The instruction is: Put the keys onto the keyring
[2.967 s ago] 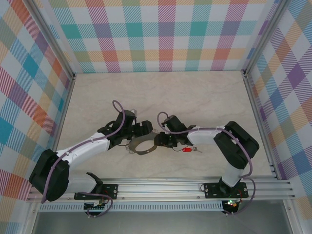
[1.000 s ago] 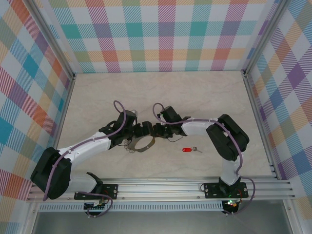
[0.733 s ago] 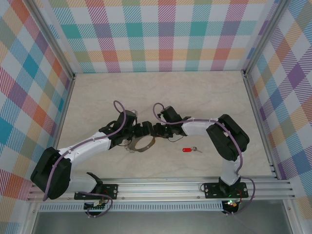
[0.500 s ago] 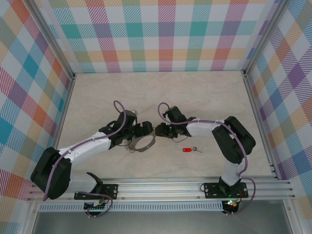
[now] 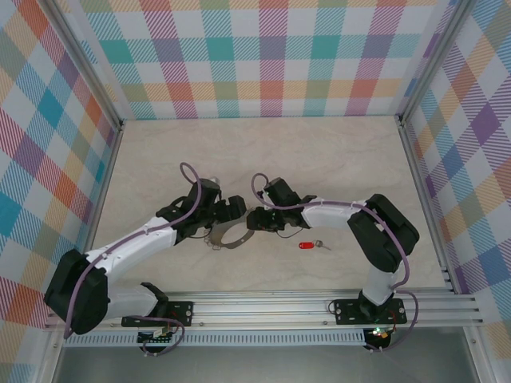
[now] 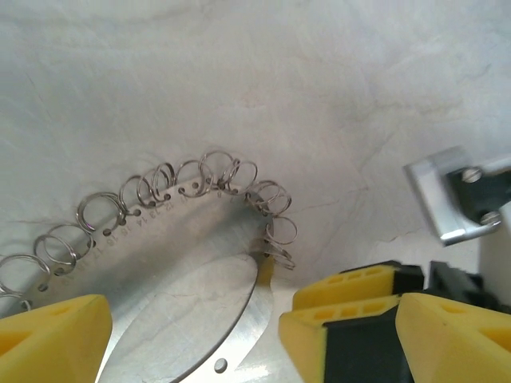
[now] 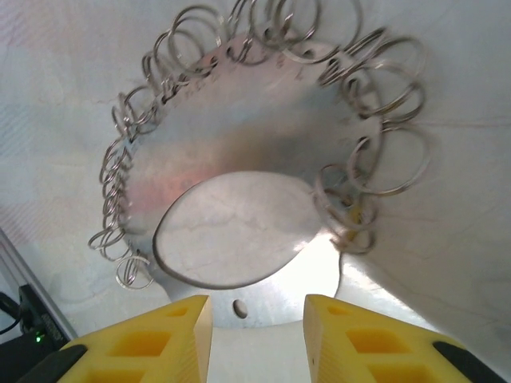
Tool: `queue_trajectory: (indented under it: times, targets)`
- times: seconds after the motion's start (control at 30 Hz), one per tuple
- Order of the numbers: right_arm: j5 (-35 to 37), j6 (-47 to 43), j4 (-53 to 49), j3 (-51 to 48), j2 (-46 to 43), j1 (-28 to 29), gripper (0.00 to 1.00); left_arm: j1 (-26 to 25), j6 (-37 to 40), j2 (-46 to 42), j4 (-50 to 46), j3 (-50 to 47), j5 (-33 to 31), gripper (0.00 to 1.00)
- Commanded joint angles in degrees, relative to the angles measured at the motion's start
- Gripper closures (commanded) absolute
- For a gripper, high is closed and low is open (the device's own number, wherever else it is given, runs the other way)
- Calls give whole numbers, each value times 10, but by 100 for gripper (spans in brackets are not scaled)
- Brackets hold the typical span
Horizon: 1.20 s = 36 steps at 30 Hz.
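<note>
The keyring [image 5: 231, 238], a grey metal hoop edged with small silver loops, lies on the marble table between my two arms. In the left wrist view the keyring [image 6: 160, 263] sits under my wide-open left gripper [image 6: 251, 319], which straddles its right part. My left gripper [image 5: 233, 209] hovers just behind the ring. My right gripper [image 5: 253, 221] is at the ring's right edge. In the right wrist view the keyring [image 7: 239, 136] lies face-on past my right gripper [image 7: 257, 319], whose jaws stand apart with nothing pinched. The keys [image 5: 307, 245], a red tag with a tiny silver key, lie alone to the right.
The marble tabletop [image 5: 319, 159] stretches bare toward the back. Checked walls [image 5: 263, 56] close in three sides. An aluminium rail [image 5: 279, 303] runs along the near edge by the arm bases.
My right gripper drew back to the right, then came in again, to the ring's right edge. The left arm shifted slightly back and left. The ring shifted slightly toward the back; the keys stayed put.
</note>
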Motion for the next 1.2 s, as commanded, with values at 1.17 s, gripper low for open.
queue_trajectory:
  times: [1.17]
  targets:
    - [-30,-42,45,-27,14,-42,69,6,-4,-11,-4,8,-4,8]
